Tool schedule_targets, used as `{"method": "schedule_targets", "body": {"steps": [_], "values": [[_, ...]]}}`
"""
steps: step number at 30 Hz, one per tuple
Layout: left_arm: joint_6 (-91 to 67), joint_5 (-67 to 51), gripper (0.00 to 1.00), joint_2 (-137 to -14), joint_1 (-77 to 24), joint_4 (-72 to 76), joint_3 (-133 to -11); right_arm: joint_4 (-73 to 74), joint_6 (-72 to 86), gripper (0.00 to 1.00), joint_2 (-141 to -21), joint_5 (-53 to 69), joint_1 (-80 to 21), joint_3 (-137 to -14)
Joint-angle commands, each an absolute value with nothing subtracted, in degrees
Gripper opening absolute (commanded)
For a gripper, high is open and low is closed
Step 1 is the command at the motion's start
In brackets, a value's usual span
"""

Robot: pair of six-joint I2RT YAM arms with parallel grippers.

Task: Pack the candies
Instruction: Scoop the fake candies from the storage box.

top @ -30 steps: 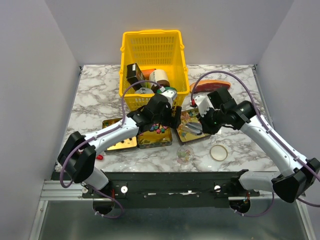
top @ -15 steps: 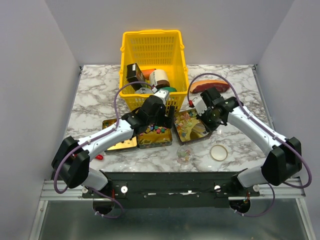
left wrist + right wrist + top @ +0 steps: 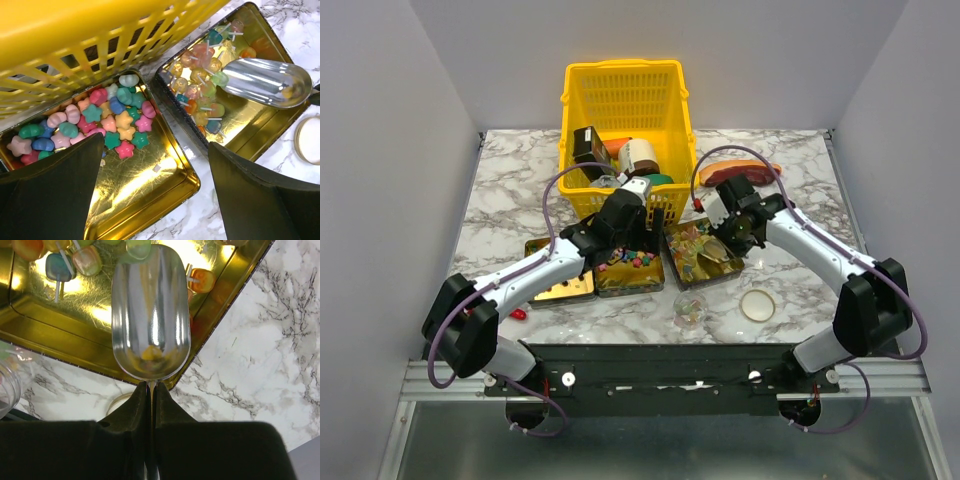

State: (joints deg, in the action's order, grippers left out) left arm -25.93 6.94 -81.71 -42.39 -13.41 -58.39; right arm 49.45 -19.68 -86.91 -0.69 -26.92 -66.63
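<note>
Spread wide and empty, left tool (image 3: 155, 192) above candies (image 3: 107, 117) at upper left; right tool (image 3: 151, 396) clamped on scoop (image 3: 151, 315) handle, bottom centre.

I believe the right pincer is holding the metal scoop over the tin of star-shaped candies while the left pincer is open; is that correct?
Not quite: the right wrist view shows the metal scoop over the tin of lollipops, not the star-shaped candies. The right pincer does hold it, and the left pincer is open.
</note>
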Motion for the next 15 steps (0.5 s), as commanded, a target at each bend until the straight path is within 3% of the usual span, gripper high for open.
{"method": "schedule_targets", "body": {"steps": [1,15], "values": [[-27.3,8.4,0.99,-79.7,-41.5,-14.5,-57.1,45.8,-21.0,0.01,-88.5,-3.1,-26.6,-64.7],[-27.8,7.4,0.99,-79.7,-39.5,-15.1,-56.8,36.7,-25.3,0.01,-90.3,-0.4,-27.1,-60.6]]}}
